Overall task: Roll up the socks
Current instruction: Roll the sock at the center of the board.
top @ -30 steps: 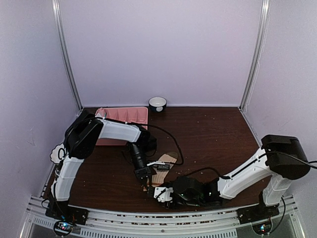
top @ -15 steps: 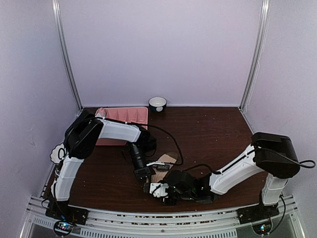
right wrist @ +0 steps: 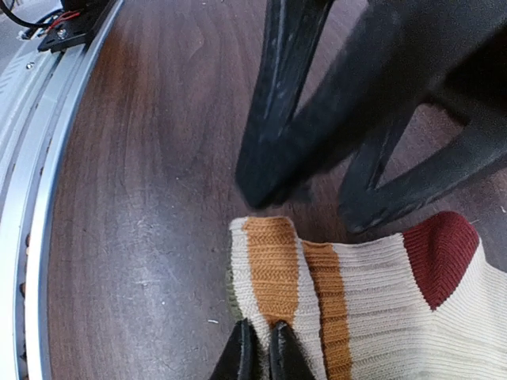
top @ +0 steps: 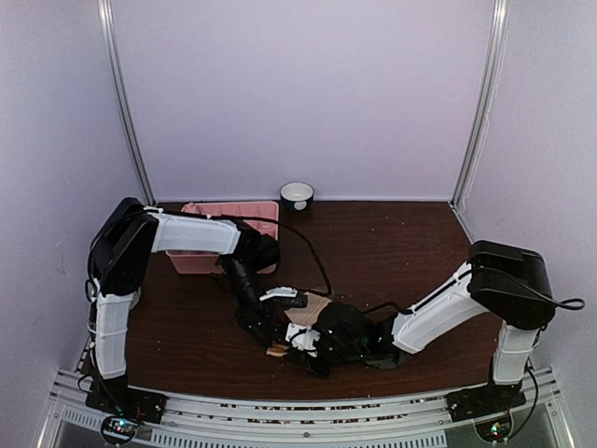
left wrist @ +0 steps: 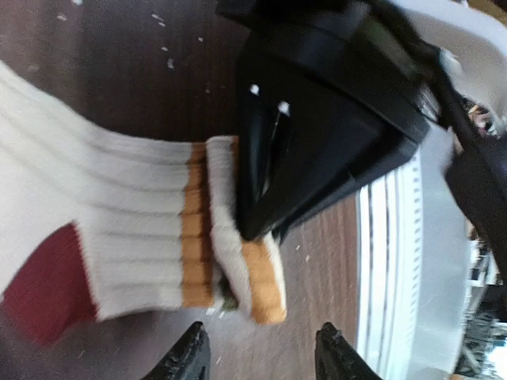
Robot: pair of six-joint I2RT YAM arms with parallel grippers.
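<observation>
The sock [right wrist: 372,293] is hemmed in by the left pincer [left wrist: 261,358] and right pincer [right wrist: 258,354]; the worktop [top: 410,247] behind it is unobstructed.

Pale lilac walls [top: 298,93] enclose a dark wooden table [top: 410,243] — evenly lit, aluminium posts [top: 480,103] at the corners.

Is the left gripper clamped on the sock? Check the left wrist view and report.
No: the left gripper stands open, its fingertips apart with only table between them, and the sock lies just past them.
</observation>
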